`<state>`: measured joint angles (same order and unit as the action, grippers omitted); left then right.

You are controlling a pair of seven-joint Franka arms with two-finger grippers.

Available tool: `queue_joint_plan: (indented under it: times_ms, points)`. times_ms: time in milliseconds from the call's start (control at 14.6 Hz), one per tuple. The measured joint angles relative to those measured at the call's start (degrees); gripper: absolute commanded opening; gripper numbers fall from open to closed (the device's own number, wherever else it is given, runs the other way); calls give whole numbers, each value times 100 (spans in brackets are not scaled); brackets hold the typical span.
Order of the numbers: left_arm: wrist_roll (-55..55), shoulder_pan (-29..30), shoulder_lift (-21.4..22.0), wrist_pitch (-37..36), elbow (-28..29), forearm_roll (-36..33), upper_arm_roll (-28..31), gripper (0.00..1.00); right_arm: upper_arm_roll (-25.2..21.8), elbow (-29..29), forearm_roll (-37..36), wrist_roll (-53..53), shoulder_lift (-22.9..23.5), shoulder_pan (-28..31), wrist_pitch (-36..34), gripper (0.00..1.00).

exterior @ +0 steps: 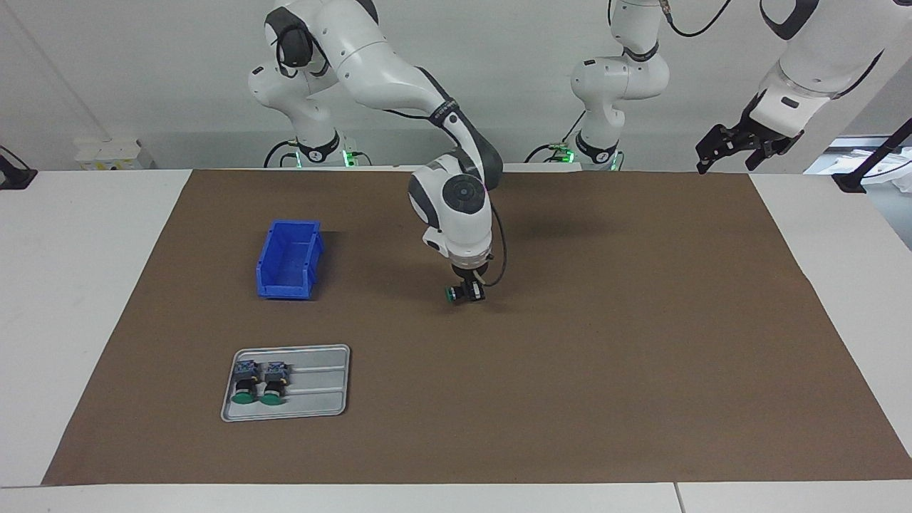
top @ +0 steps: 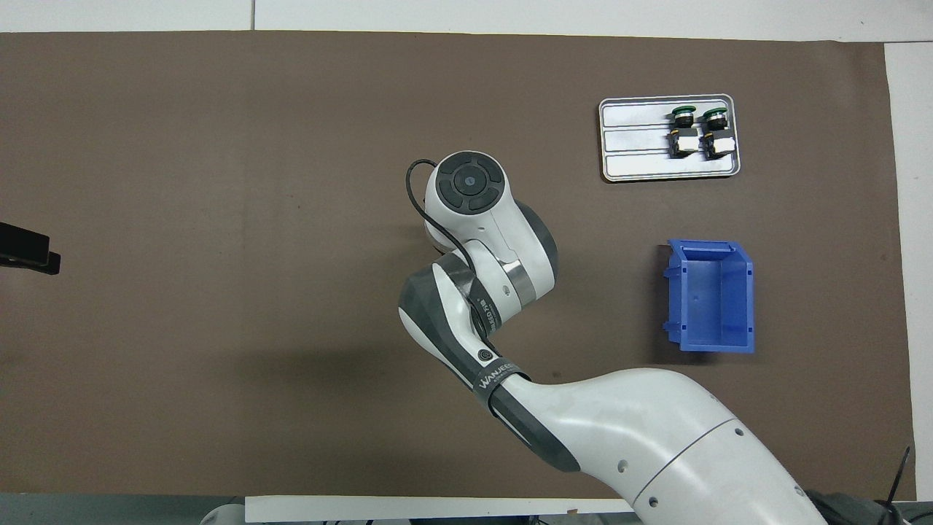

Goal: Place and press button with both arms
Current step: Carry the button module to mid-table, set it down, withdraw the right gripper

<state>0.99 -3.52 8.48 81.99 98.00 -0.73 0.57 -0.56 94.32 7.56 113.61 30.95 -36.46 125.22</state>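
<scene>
My right gripper (exterior: 472,290) points straight down over the middle of the brown mat (exterior: 641,342) and is shut on a button (exterior: 454,293). The button lies sideways in the fingers, its green cap toward the right arm's end of the table, at or just above the mat. In the overhead view the right arm's wrist (top: 466,186) hides both gripper and button. My left gripper (exterior: 727,164) hangs open and high over the mat's corner at the left arm's end; only its tip (top: 28,249) shows from overhead. The left arm waits.
A grey metal tray (exterior: 317,385) (top: 634,138) holding two more green-capped buttons (exterior: 244,381) (exterior: 274,381) lies toward the right arm's end. A blue bin (exterior: 288,260) (top: 714,295) stands nearer to the robots than the tray.
</scene>
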Motion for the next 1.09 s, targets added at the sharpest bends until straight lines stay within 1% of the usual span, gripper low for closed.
queue_joint_plan:
  times_ms: [137, 274, 342, 410, 479, 547, 684, 889, 957, 1094]
  points:
    - [0, 0, 0, 0, 0, 0, 0, 100, 2, 92, 2, 150, -50, -1, 58, 11]
    - [10, 7, 0, 0, 0, 0, 1, 100, 25, 209, 5, 297, -102, -2, 254, 18]
    - [18, 18, 0, 0, 0, 0, 5, 100, 57, 288, 5, 332, -120, -3, 351, 30]
    - [19, 28, 0, 0, 0, 0, 11, 100, 93, 357, 6, 360, -132, -8, 422, 59]
    - [20, 31, 0, 0, 0, 0, 17, 100, 111, 391, 5, 367, -137, -15, 446, 78]
    - [20, 32, 0, 0, 0, 0, 20, 100, 117, 400, 6, 367, -144, -15, 461, 99]
    - [22, 32, 0, 0, 0, 0, 21, 100, 117, 371, 6, 367, -183, -14, 502, 99]
    - [95, 33, 0, 0, 0, 0, 22, 100, 96, 145, 6, 368, -359, 38, 514, 99]
    - [159, 33, 0, 0, 0, 0, 22, 100, 73, 87, 6, 369, -507, 120, 513, 99]
    - [424, 33, 0, 0, 0, 0, 22, 100, 54, 37, 5, 336, -940, 517, 349, 99]
